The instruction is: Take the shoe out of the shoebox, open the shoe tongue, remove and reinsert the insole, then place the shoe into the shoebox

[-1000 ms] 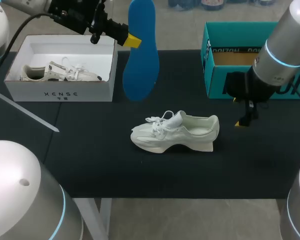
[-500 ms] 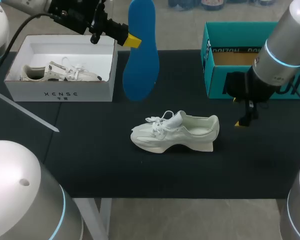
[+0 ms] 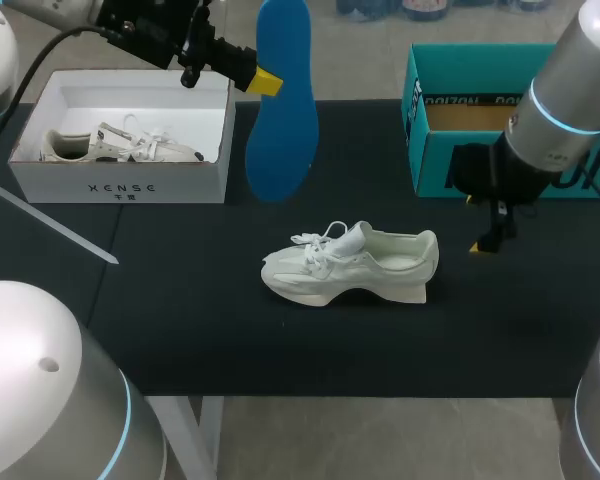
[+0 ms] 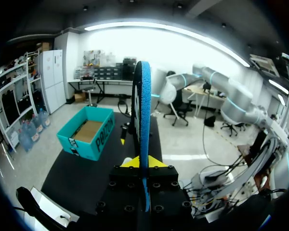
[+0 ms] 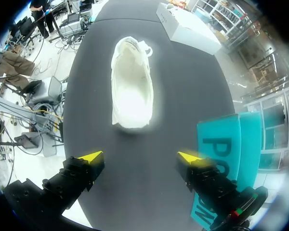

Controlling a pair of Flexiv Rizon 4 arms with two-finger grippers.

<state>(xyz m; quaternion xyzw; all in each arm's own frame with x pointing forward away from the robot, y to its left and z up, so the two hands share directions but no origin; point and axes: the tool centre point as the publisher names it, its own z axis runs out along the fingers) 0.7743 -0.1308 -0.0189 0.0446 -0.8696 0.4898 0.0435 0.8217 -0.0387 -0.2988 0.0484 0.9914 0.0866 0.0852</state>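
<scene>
One insole, two shoes, two boxes, two arms.
Left gripper (image 3: 265,82) clamped on the blue insole (image 3: 280,120), which is held in the air over the far side of the table (image 3: 180,320), between the boxes. The surface is black. White shoe (image 3: 352,265) stands on its sole mid-table, toe towards the white box (image 3: 120,185). That box holds the second shoe (image 3: 120,145). Teal shoebox (image 3: 430,160) sits far right. Right gripper (image 5: 142,156) has its fingers wide apart with nothing between them; it is just beside the teal shoebox, with the white shoe ahead.
</scene>
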